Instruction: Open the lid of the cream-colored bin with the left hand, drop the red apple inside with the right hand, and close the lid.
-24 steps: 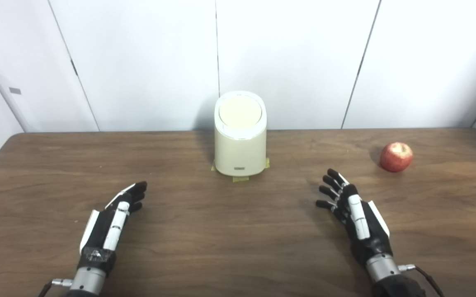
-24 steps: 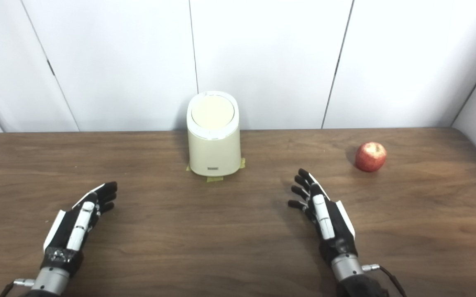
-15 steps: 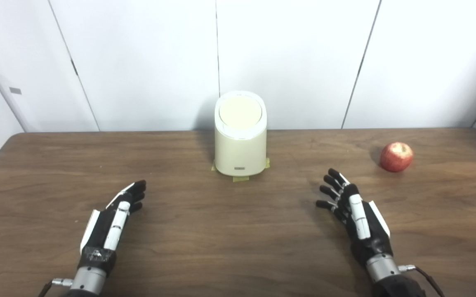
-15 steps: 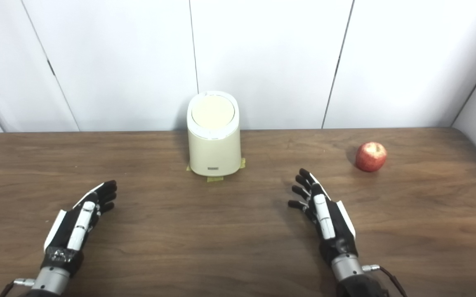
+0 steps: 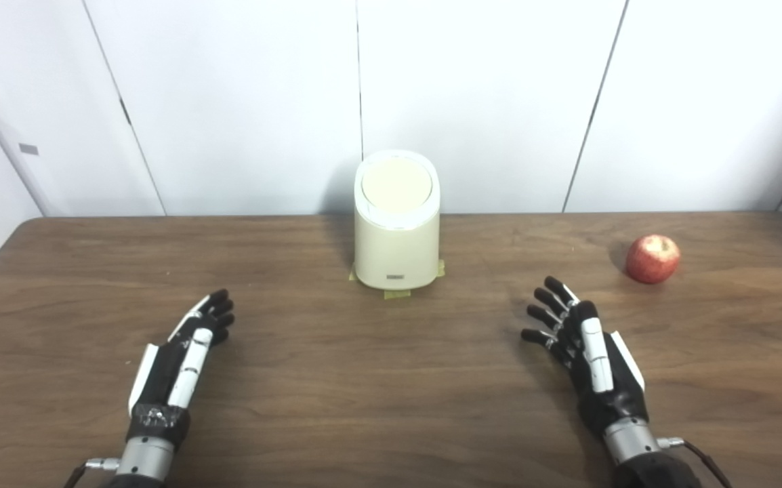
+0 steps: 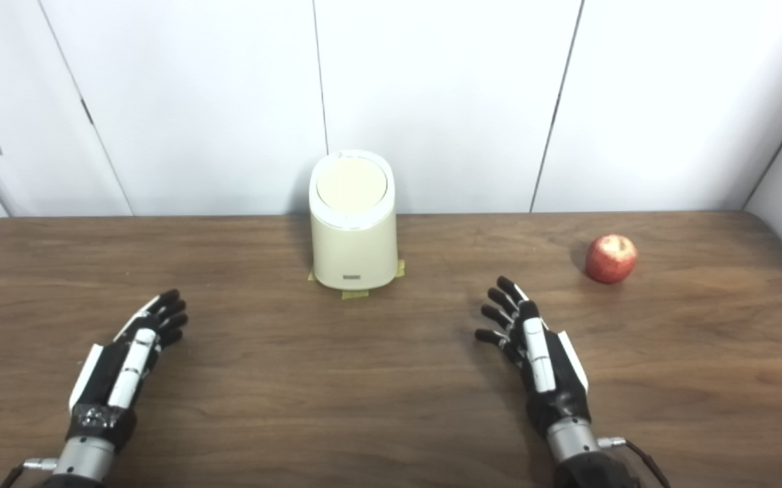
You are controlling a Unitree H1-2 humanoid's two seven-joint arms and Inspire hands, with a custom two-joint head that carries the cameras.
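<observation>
The bin (image 5: 396, 230) stands shut at the bench's (image 5: 377, 407) far edge; the apple (image 5: 652, 258) lies well right of it. Nearer than the bin, left hand (image 5: 181, 356) and right hand (image 5: 591, 352) are released, holding nothing

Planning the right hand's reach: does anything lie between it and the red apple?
Nothing: both eye views show only bare table between the right hand and the red apple.

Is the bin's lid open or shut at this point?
Shut. The round lid lies flat inside the white rim atop the cream-colored bin, with no gap showing; neither hand touches it.
</observation>
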